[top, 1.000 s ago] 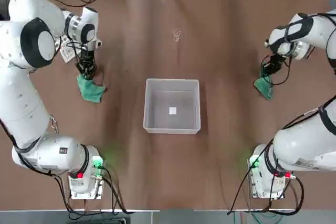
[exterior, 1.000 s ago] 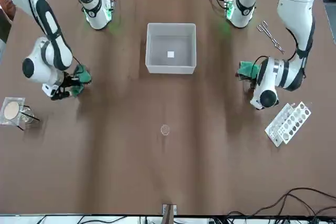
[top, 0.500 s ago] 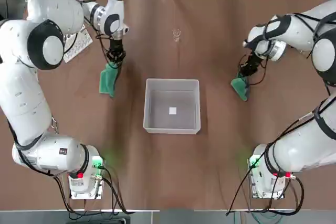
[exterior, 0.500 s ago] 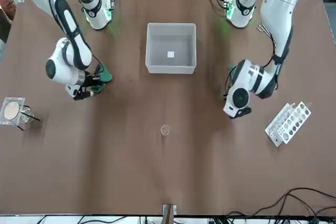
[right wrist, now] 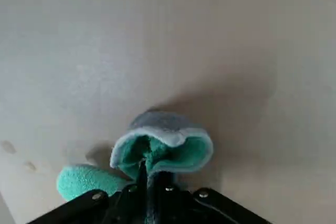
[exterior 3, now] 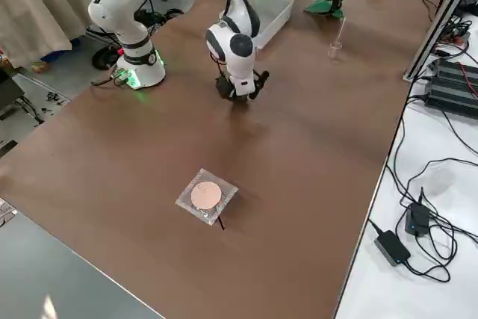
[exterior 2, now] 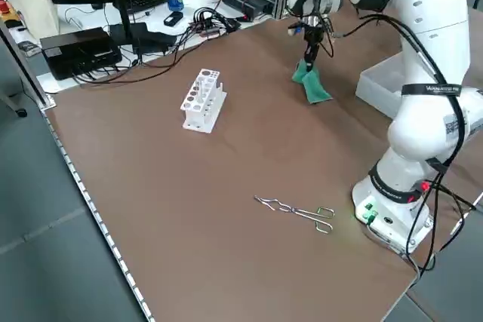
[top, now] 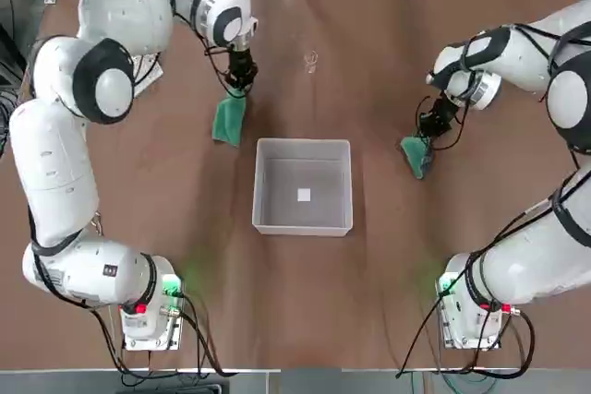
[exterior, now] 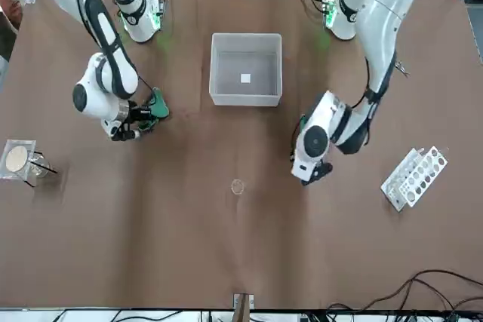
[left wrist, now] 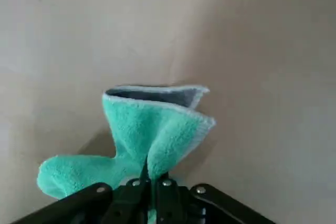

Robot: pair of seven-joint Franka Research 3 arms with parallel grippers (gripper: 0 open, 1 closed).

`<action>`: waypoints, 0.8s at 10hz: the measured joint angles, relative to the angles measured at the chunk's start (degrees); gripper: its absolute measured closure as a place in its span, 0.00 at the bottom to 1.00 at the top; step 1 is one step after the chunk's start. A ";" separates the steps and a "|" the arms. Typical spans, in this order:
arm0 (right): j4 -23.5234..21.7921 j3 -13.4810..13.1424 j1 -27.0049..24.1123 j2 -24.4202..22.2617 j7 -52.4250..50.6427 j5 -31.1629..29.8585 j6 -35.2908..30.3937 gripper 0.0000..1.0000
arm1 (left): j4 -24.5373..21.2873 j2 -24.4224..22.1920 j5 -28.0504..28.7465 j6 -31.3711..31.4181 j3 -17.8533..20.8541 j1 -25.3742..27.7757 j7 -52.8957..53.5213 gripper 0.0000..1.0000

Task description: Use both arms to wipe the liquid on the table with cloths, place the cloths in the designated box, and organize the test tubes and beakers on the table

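Two claws, each pinching a green cloth over the desk [top: 305, 311]; left claw [top: 242, 88] sits nearer the box [top: 303, 228], just beyond its far left corner, left cloth [top: 229, 119] hanging beneath; right claw [top: 436, 123] is well right of the box, right cloth [top: 416, 156] below it; left likely drops first, moving right and back toward the bases.

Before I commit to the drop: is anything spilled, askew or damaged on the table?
Nothing looks damaged or tipped. Only oddity: small brownish spots on the table, near the cloth in the right gripper; possibly leftover liquid, but I cannot tell.
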 joint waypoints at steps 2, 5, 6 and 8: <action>-0.99 -5.94 -2.19 -0.40 -6.55 -0.84 -1.12 0.91 | 4.01 -0.82 0.00 0.38 -0.01 0.80 -1.76 0.96; -1.33 -17.38 -3.31 -0.17 -16.31 -8.02 -0.21 0.91 | 6.65 -9.43 -0.91 -10.80 -5.26 2.15 -1.77 0.96; -1.18 -19.85 -3.51 0.08 -19.87 -9.41 0.45 0.91 | 6.59 -12.45 -3.06 -14.97 -7.81 1.93 -2.14 0.96; -0.09 -22.07 -3.61 0.79 -23.86 -10.18 0.27 0.91 | 6.01 -15.81 -7.31 -21.15 -12.43 1.60 -2.47 0.96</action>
